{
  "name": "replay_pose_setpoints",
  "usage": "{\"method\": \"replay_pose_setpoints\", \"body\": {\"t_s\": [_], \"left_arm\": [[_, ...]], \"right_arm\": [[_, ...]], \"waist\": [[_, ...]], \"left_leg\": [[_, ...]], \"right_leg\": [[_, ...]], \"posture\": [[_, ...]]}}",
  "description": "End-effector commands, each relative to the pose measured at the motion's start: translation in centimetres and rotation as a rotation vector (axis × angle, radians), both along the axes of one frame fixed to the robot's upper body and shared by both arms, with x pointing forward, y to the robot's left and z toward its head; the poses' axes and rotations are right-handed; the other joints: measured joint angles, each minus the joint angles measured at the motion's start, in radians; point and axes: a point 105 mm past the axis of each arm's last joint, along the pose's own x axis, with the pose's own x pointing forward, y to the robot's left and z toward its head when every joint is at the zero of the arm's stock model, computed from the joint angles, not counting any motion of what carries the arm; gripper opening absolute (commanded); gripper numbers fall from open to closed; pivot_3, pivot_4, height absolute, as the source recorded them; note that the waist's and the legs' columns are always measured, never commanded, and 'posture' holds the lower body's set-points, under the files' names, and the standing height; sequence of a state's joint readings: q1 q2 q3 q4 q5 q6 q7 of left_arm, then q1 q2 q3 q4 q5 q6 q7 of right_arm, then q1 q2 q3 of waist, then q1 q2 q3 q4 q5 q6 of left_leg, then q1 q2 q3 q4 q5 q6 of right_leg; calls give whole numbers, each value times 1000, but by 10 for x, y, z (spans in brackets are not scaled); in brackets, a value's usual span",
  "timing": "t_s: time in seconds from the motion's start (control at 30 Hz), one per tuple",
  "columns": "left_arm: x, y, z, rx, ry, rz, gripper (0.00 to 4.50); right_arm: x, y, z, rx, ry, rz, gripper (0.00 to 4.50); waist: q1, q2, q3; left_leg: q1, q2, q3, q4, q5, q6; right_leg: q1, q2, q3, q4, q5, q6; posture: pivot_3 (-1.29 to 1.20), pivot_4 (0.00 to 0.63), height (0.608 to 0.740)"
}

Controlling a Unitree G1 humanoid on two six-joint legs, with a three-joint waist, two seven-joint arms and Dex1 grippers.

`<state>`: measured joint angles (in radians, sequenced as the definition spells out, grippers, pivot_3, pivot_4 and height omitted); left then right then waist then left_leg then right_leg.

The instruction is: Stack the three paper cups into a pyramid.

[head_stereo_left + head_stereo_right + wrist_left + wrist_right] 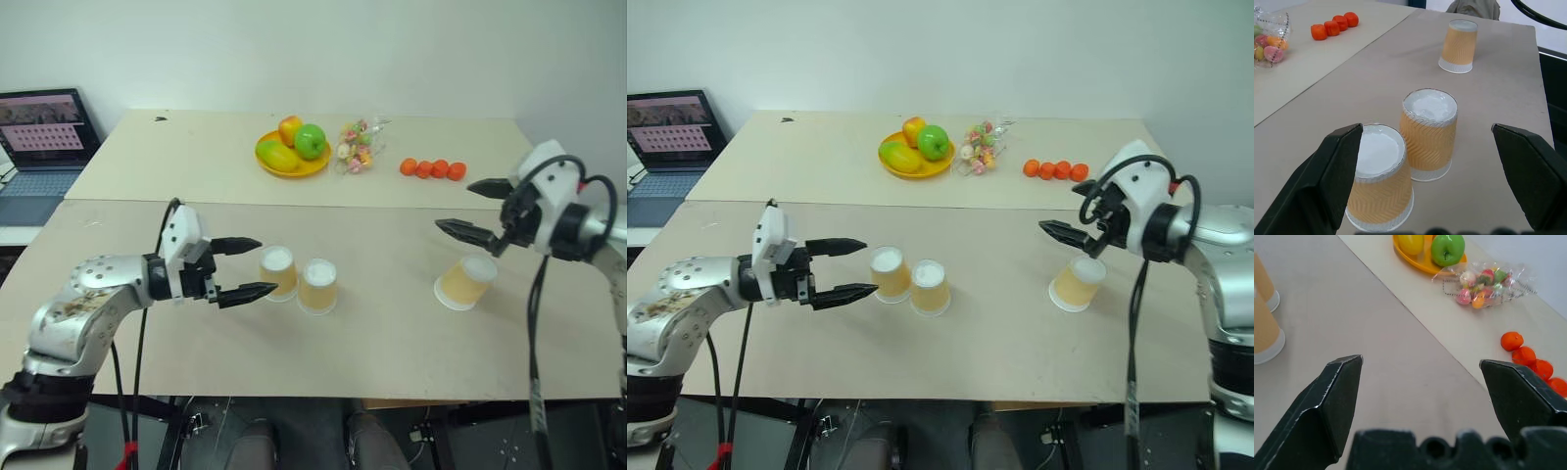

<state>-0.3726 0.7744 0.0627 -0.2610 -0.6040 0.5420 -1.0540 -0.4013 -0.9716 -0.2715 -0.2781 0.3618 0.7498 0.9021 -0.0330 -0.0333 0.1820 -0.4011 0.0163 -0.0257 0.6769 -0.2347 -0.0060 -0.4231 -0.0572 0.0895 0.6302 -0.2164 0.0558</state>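
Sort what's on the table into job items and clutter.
Job: the three paper cups, upside down: two side by side, one apart.
Clutter: fruit plate, candy bag, row of small oranges, laptop.

Fruit plate (294,163), candy bag (357,147), oranges (432,168), laptop (39,147).

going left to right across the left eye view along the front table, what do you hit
left gripper, open → first paper cup → second paper cup, right beside the first → bare stretch of table → third paper cup, standing alone → right gripper, open, above that cup.
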Motion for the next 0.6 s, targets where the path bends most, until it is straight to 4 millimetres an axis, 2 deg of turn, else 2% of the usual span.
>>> {"method": "replay_pose_setpoints", "body": {"t_s": [0.03, 0.1, 0.17, 0.27, 0.37, 0.6], "left_arm": [[2, -5, 8, 4, -41, -41, 4500], [4, -6, 8, 6, -40, -53, 4500], [4, -7, 10, 2, -38, -60, 4500], [6, -7, 12, -4, -35, -67, 4500], [7, -7, 14, -5, -37, -67, 4500], [9, -4, 17, -2, -44, -58, 4500]], "right_arm": [[-23, -45, -8, 70, -13, -163, 4465], [-33, -56, -24, 106, -2, -205, 4465], [-38, -61, -29, 154, -18, -226, 4465], [-47, -67, -35, 315, -48, -247, 4465], [-53, -65, -42, 421, -60, -250, 4465], [-49, -50, -53, 499, -78, -228, 4465]], "waist": [[16, 0, 0], [18, 0, 0], [15, 0, 0], [0, 0, 0], [-8, 0, 0], [-12, 1, -1]], "left_leg": [[-1, 0, 0, 0, 0, 0], [-1, -1, 0, 0, 0, 0], [-1, -1, 1, 1, 0, 0], [2, 0, 2, 1, 0, 0], [4, 1, 1, 0, 0, 0], [3, 1, 2, 0, 0, 0]], "right_leg": [[0, 0, 0, 0, 0, 0], [0, 0, 0, -1, 0, 1], [0, -1, 1, 0, 0, 1], [1, 0, 2, 1, 0, 1], [3, 2, 2, 2, -3, 6], [2, 2, 4, 2, -2, 3]], "posture": [[0, 150, 734], [0, 150, 734], [0, 150, 734], [0, 150, 734], [0, 150, 734], [0, 150, 734]]}}
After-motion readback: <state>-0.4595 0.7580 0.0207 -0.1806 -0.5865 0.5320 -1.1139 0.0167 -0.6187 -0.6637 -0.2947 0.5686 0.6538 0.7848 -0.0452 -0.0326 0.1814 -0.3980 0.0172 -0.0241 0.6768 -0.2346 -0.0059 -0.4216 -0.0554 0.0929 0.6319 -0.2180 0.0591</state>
